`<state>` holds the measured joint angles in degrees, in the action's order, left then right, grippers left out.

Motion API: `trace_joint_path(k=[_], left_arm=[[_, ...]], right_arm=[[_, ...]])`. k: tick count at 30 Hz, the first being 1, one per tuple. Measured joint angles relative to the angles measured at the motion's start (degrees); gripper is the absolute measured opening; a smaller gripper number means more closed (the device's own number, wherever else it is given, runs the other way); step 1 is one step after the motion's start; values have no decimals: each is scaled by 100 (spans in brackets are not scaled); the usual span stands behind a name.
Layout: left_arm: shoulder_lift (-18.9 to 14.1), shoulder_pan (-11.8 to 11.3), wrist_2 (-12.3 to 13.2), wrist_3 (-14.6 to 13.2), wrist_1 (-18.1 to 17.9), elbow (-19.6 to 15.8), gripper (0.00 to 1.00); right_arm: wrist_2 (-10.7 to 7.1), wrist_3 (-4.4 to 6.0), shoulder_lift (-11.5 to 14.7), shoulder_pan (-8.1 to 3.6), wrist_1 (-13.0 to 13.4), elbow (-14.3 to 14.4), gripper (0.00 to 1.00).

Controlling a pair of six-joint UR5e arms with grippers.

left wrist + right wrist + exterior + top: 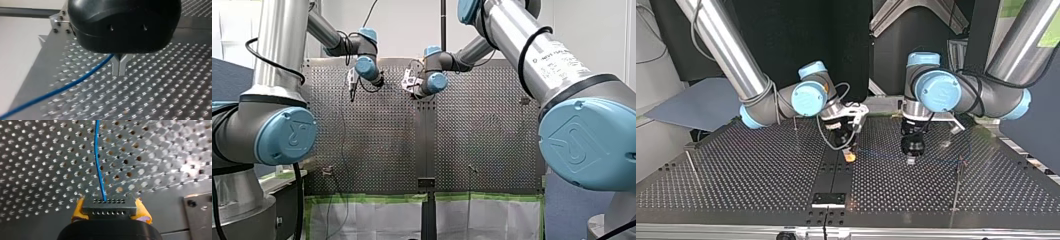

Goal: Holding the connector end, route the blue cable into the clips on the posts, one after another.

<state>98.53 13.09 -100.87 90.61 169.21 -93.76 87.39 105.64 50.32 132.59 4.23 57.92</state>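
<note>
Right gripper: my right gripper [110,209] is clenched on the black multi-pin connector [108,206], which is gripped between the yellow pads [78,208].
Left gripper: the metal fingers [115,67] of my left gripper [119,70] are pressed together. The cable emerges beside their root; whether it is pinched there cannot be told.
Cable: the blue cable [75,81] is strung low over the perforated table [736,170] between the two grippers, near the table's middle. It is not seen seated in any clip.
Step judged: the first routing is judged not yet made.
Doing it well: the connector should be gripped firmly and the cable held lightly taut. It should be brought over a clip and pressed down squarely, so that the thin post is not bent sideways.
Top view only: a post [957,182] is seen at that view's right, just beside my left arm, and two more stand well apart at its left. Its clip is too small to make out.
Wrist views only: the grasp on the connector and the closed metal fingers are shown. In the front view, both grippers are too small at the table's far end to read.
</note>
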Motion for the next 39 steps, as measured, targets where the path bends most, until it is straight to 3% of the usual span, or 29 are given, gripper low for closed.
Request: trace_joint_path(k=[13,23,39], left_arm=[[503,352,-333,-72,13,-2,0],[831,522,-393,-118,-56,-6,0],[1014,817,-754,-147,-313,-223,0]], right_arm=[[126,-111,-8,-50,35,389,0],[213,-162,-55,-162,360,834,0],[313,-238,-402,-290,601,1261,0]])
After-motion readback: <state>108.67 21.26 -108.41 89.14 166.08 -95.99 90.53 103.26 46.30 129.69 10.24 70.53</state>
